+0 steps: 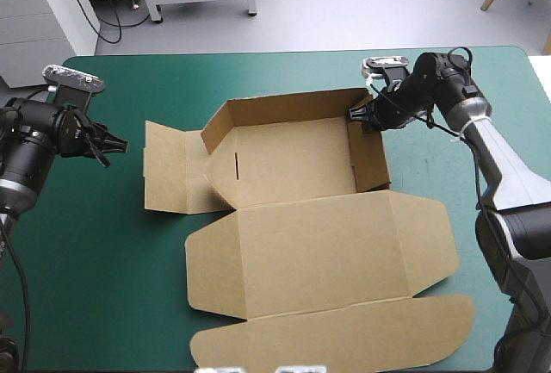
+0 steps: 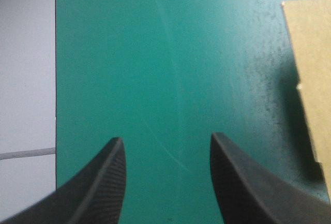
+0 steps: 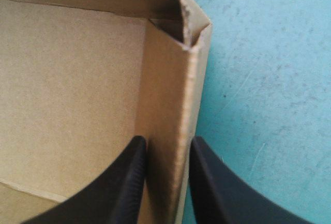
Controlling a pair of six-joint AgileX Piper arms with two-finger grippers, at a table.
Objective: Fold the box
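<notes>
Right end effector (image 3: 165, 142): opening around the box's (image 3: 77, 79) right wall (image 3: 165, 105). One black finger (image 3: 126, 182) sits inside the tray, the other outside, with the board all but filling the gap between them. The fingers are just short of the wall's far corner, where the far wall meets it and the fold looks a little crushed. Beyond the outer finger there is only bare teal-green counter (image 3: 264, 79).

From above, my right end effector (image 1: 360, 117) reaches in from the counter's right side, toward the far right corner.

Left end effector (image 2: 166, 138): spread wide, gripping nothing, over bare counter (image 2: 155, 53) near the left edge. A brown edge of the box (image 2: 310, 69) shows ahead and to one side, not touching me. From above, my left end effector (image 1: 114, 145) is apart from the left flap (image 1: 168, 166).

Box (image 1: 293, 166): mid-counter (image 1: 103, 252), an open tray. Far wall and right wall are up. At the left end a tab stands slanted, and the flap beyond it lies flat. The lid (image 1: 318, 252) lies flat toward the near edge, its rounded tuck flap nearest that edge.
</notes>
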